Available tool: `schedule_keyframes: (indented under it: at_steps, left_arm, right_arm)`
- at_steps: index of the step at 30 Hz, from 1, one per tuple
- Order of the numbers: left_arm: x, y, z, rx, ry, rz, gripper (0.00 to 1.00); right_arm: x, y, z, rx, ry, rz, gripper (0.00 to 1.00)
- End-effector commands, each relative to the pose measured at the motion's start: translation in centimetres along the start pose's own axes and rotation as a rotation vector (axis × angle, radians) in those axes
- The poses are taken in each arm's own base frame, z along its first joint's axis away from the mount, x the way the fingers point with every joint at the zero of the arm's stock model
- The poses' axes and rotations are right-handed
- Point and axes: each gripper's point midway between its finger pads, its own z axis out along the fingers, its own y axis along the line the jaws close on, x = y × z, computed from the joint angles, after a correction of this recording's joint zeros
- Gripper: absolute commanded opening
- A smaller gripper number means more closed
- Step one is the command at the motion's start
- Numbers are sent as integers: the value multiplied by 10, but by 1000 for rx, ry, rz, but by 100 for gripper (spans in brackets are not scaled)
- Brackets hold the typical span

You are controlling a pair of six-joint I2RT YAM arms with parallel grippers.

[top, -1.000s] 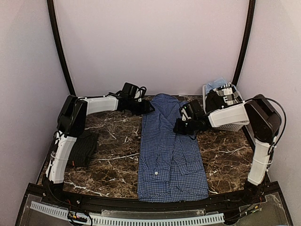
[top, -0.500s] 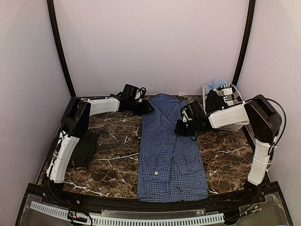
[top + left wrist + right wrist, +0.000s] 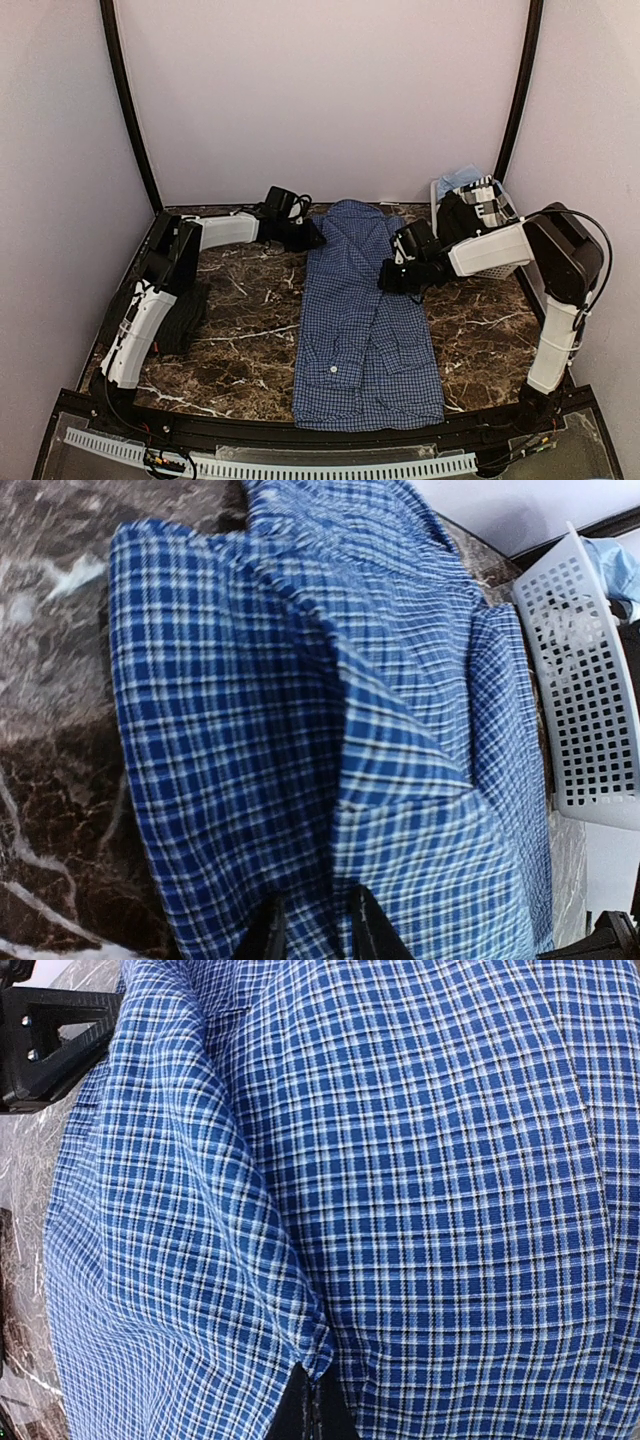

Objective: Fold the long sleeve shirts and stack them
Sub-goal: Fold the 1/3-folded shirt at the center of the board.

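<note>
Marble tabletop (image 3: pixel 250 300) under blue shirt (image 3: pixel 360 320), pale walls (image 3: pixel 320 100); right jaws clenched on it, left jaws unclear.

Robot lab test cell, not a home. Left arm (image 3: pixel 140 320) and right arm (image 3: pixel 490 250) are bolted at the near edge of a marble-pattern table (image 3: pixel 240 300). Plain pale walls (image 3: pixel 320 90) box it in. Black curved poles (image 3: pixel 127 100) at the back corners, slotted cable duct (image 3: pixel 330 467) along the front, exposed cable (image 3: pixel 598 260) on the right arm. Blue shirt (image 3: pixel 350 320) laid flat between the arms.
</note>
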Motion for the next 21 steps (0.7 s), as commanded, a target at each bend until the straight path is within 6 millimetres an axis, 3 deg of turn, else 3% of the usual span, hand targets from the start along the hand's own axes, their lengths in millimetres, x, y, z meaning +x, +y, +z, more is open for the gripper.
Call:
schedule_keyframes:
  at_steps: [1, 9, 12, 15, 21]
  left_arm:
    - [-1, 32, -3, -85, 16, -67, 20]
    - [1, 80, -20, -227, 31, -139, 17]
    - [-3, 78, -27, -227, 27, -118, 17]
    - [-9, 75, -35, -233, 20, -85, 17]
    - [-36, 40, -59, -168, -32, -15, 23]
  right_arm:
    - [-13, 7, -9, -26, -35, -2, 0]
    - [-37, 13, -29, 28, -76, -70, 18]
    - [-52, 19, -43, 46, -115, -102, 28]
    - [-69, 38, -50, 0, -157, -145, 34]
    - [-80, 92, -24, -173, -134, -259, 33]
